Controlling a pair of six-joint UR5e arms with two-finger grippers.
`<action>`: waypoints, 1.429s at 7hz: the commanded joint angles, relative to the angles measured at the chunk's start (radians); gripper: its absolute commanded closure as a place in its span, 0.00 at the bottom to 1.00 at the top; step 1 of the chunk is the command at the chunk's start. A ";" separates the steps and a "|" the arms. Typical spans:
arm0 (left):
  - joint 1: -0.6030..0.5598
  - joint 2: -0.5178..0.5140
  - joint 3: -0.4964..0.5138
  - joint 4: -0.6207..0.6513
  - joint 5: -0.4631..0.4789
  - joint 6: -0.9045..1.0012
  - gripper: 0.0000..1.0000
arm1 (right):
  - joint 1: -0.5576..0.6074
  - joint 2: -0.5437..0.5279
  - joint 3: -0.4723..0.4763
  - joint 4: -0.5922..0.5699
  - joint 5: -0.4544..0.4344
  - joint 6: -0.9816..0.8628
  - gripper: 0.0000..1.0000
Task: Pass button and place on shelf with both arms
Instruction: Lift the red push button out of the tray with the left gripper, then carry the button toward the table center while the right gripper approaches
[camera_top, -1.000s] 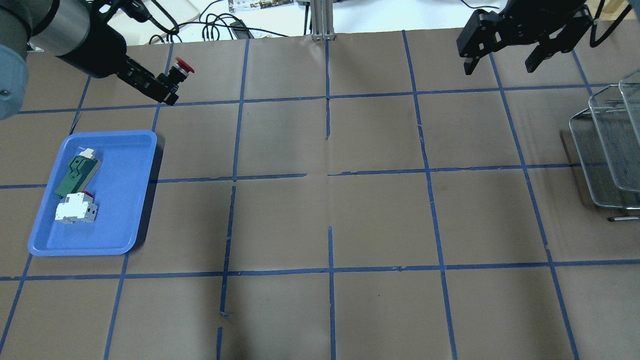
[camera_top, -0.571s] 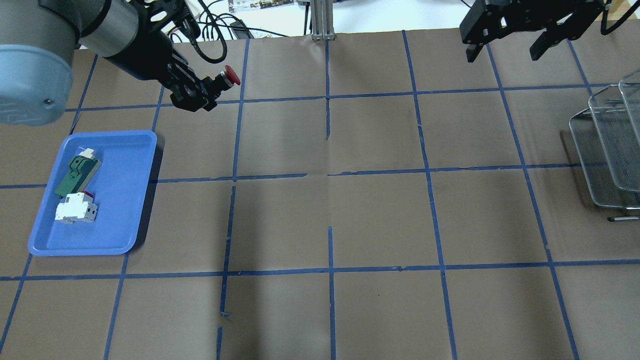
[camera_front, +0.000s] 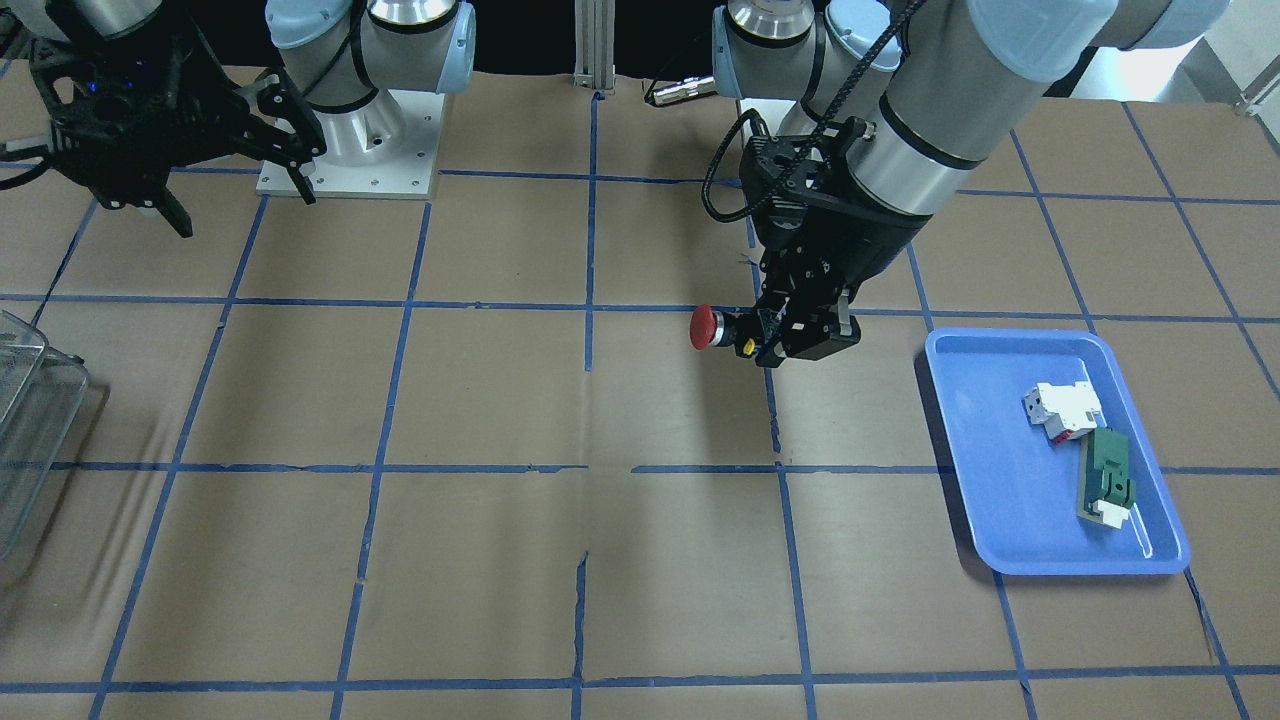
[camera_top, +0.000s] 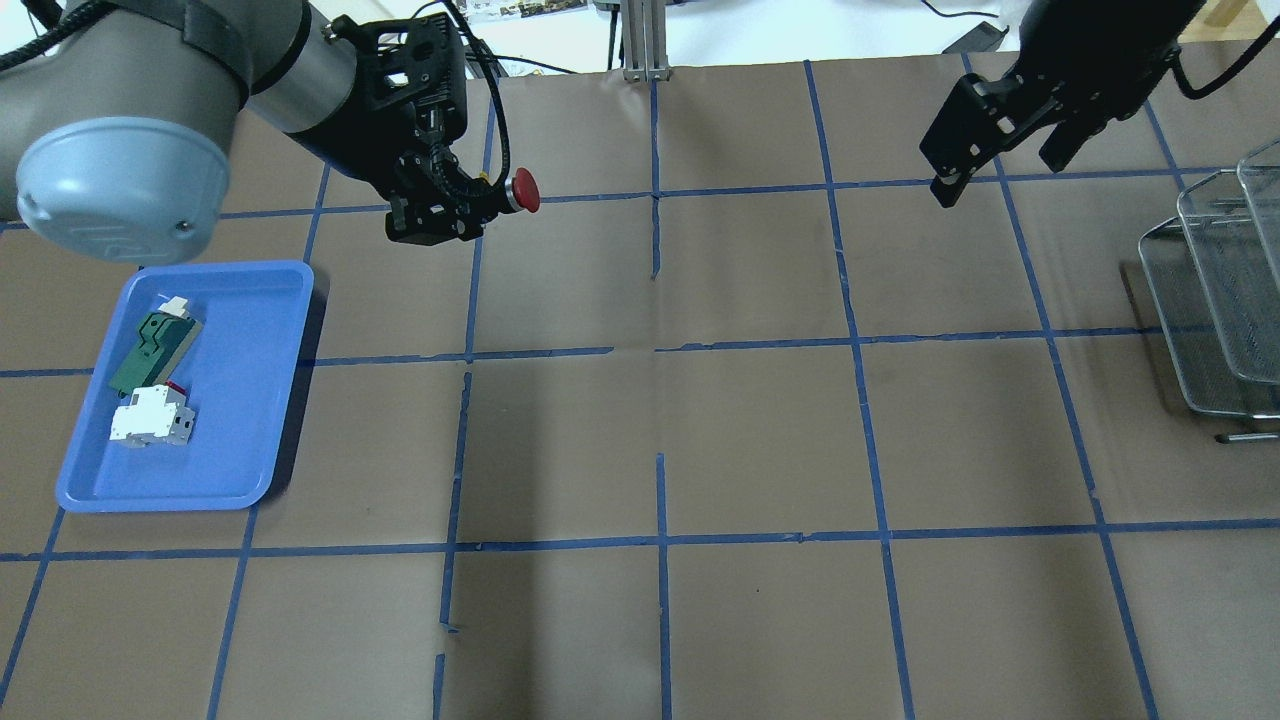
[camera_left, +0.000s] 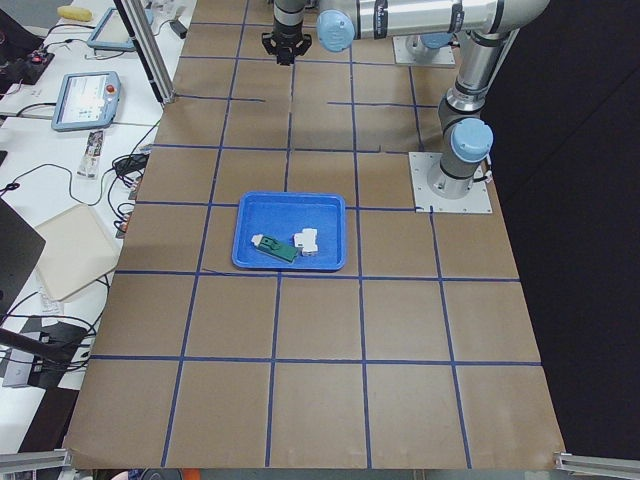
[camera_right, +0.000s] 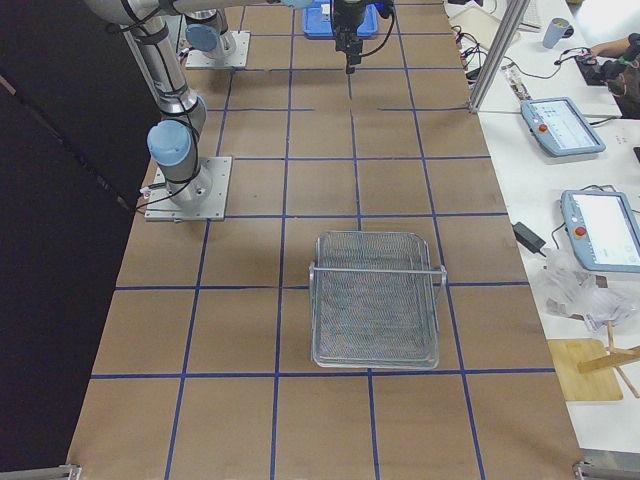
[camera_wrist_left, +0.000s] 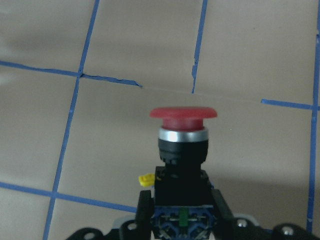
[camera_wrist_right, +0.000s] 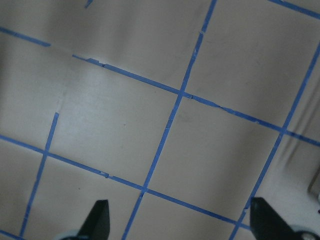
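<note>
Tray (camera_top: 252, 400): green block (camera_top: 155, 350), white block (camera_top: 148, 418); left gripper (camera_top: 478, 203): button (camera_top: 522, 191)

Robotics lab. Evidence: pair of silver jointed robot arms with light-blue joint caps (camera_front: 940, 110) bolted via white base plates (camera_right: 215, 200) to brown-paper-covered bench (camera_top: 760, 430). Blue tape grid (camera_top: 660, 540) on bench. Grey-blue teach pendants (camera_right: 563, 125) on white side table (camera_right: 530, 190). Loose black cables (camera_left: 128, 165), aluminium profile post (camera_right: 497, 55).
</note>
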 joint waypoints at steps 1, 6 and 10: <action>-0.064 -0.019 -0.002 0.048 -0.002 0.036 1.00 | 0.006 -0.001 0.022 -0.049 0.007 -0.249 0.00; -0.170 -0.036 -0.009 0.148 -0.006 -0.122 1.00 | 0.009 -0.027 0.113 -0.053 0.308 -0.891 0.00; -0.147 -0.009 -0.107 0.229 -0.234 0.024 1.00 | 0.003 -0.036 0.341 -0.238 0.584 -1.039 0.00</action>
